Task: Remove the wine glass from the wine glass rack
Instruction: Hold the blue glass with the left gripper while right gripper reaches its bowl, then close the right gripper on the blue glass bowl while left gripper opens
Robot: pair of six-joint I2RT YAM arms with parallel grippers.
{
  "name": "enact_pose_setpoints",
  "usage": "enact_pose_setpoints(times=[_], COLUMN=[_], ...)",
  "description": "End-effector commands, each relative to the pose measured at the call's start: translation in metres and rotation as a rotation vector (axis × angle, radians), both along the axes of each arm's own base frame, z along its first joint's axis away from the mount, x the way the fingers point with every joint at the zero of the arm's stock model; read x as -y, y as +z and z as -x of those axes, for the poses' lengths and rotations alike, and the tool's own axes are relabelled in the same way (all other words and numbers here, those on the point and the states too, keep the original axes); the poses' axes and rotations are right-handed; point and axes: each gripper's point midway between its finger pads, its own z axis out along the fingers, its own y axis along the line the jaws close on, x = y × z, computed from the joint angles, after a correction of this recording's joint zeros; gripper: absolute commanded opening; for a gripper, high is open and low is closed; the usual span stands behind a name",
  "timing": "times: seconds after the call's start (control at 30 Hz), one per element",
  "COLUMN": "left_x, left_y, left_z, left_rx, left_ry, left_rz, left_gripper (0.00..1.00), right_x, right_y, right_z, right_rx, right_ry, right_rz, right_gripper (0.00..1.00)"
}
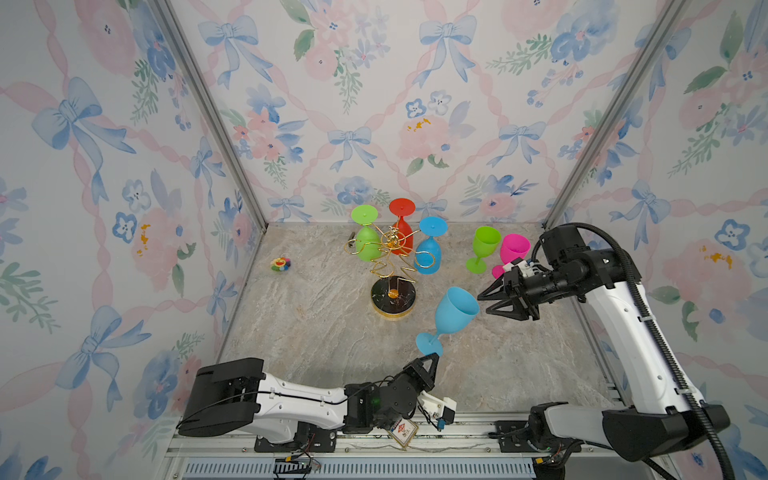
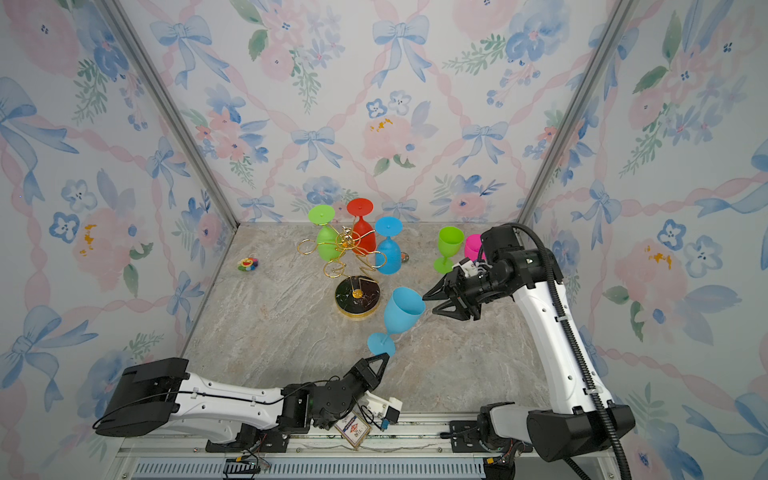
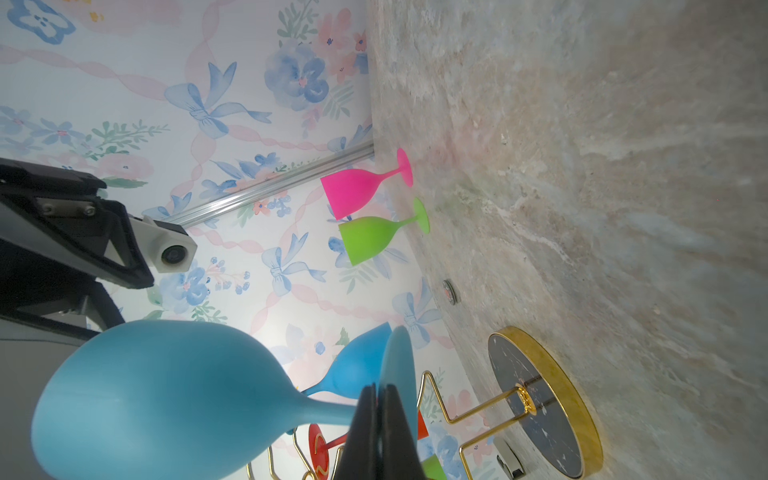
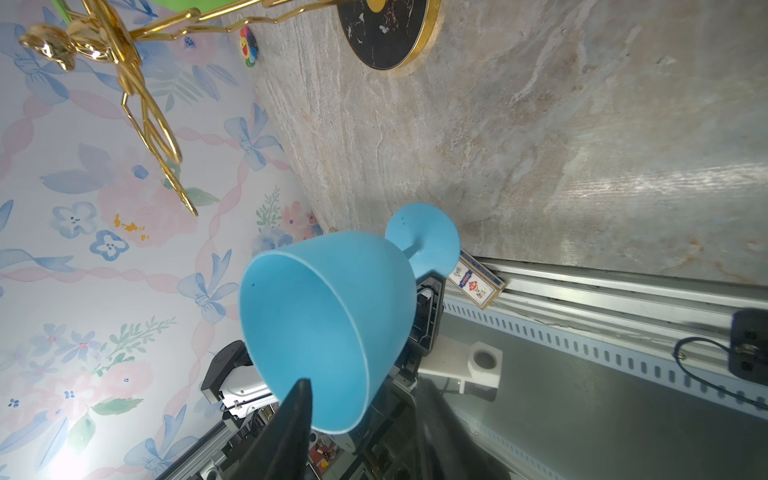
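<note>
left gripper (image 1: 432, 356) clamped tight on the foot of the blue wine glass (image 1: 453, 311), glass tilted, clear of the wine glass rack (image 1: 392, 266), right gripper (image 1: 483, 304) spread wide at its rim

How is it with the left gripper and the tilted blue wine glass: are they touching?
Touching. In the left wrist view the left gripper has its jaws shut on the foot of the tilted blue wine glass, no gap between.
</note>
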Motion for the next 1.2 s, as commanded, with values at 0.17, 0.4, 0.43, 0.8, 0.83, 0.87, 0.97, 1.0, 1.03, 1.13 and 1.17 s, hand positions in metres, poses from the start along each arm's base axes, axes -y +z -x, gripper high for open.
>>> enact_pose_setpoints(times=[0.17, 0.4, 0.43, 0.8, 0.83, 0.87, 0.97, 1.0, 1.03, 1.13, 1.17], left_x=[0.002, -0.001, -0.002, -0.003, -0.005, -0.005, -0.009, -0.010, -0.011, -0.013, -0.013], left_y=[0.005, -0.002, -0.003, -0.005, -0.005, -0.006, -0.010, -0.011, -0.013, -0.015, -0.014], left_z=[-0.002, -0.005, -0.005, -0.007, -0.007, -0.007, -0.006, -0.005, -0.005, -0.003, -0.003], left_rx=[0.028, 0.050, 0.049, 0.058, 0.059, 0.059, 0.058, 0.056, 0.055, 0.054, 0.054], left_ry=[0.000, 0.020, 0.020, 0.026, 0.026, 0.026, 0.016, 0.011, 0.006, -0.002, -0.003], left_rz=[0.028, -0.016, -0.017, -0.033, -0.034, -0.036, -0.044, -0.045, -0.049, -0.052, -0.051], left_gripper=[0.00, 0.00, 0.00, 0.00, 0.00, 0.00, 0.04, 0.05, 0.07, 0.11, 0.14], right_x=[-0.005, -0.004, -0.004, -0.004, -0.005, -0.005, -0.006, -0.005, -0.005, -0.005, -0.005], right_y=[-0.022, -0.026, -0.027, -0.036, -0.035, -0.035, -0.036, -0.036, -0.036, -0.036, -0.037], right_z=[0.016, 0.015, 0.016, 0.018, 0.017, 0.017, 0.016, 0.017, 0.017, 0.018, 0.018], right_rx=[-0.046, -0.060, -0.076, -0.093, -0.092, -0.096, -0.110, -0.117, -0.119, -0.124, -0.129], right_ry=[0.054, 0.093, 0.094, 0.121, 0.120, 0.119, 0.121, 0.122, 0.123, 0.123, 0.123], right_rz=[0.026, 0.040, 0.043, 0.046, 0.045, 0.044, 0.040, 0.040, 0.040, 0.039, 0.039], right_gripper=[0.41, 0.32, 0.31, 0.11, 0.11, 0.09, 0.06, 0.04, 0.03, 0.00, 0.00])
